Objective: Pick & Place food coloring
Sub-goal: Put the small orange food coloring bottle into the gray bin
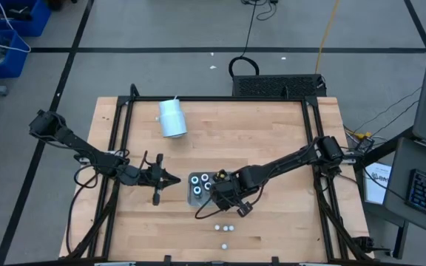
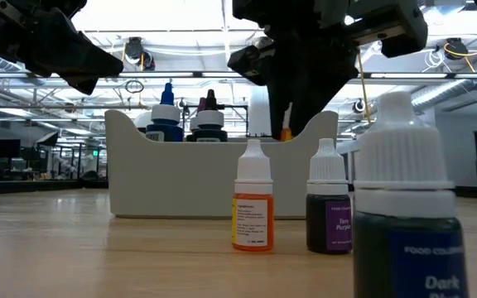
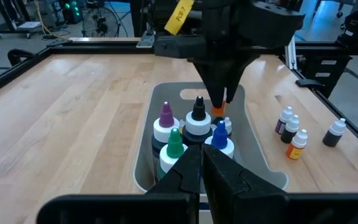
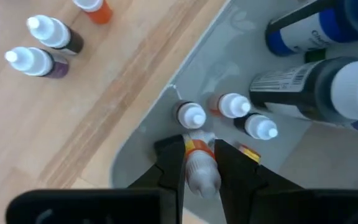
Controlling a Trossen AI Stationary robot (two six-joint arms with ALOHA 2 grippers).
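Note:
The grey tray (image 1: 195, 198) holds tall dark bottles with coloured tips (image 3: 197, 118) and three small white-capped bottles (image 4: 232, 106). My right gripper (image 4: 201, 168) is over the tray's right part, shut on a small white-capped bottle with an orange band (image 4: 199, 163). It also shows in the high view (image 1: 225, 195) and the low view (image 2: 292, 124). My left gripper (image 3: 202, 163) is shut and empty, just left of the tray (image 1: 173, 179). Three small bottles (image 1: 222, 229) stand on the table near the tray, and show in the low view (image 2: 252, 203). My right gripper pinches the small bottle just below its white cap, at the orange band (image 4: 196, 147), between its two fingers. The fingers come from above, pointing down. The bottle stands upright, cap up, inside the tray's rim (image 2: 286, 132). I cannot tell whether its base touches the tray floor.
A large white cylinder (image 1: 172, 118) lies at the table's far side. A black frame (image 1: 117, 148) runs along the table's edges. In the low view the nearest loose bottle (image 2: 404, 207) stands close to the table's near edge. Bare wood lies left of the tray.

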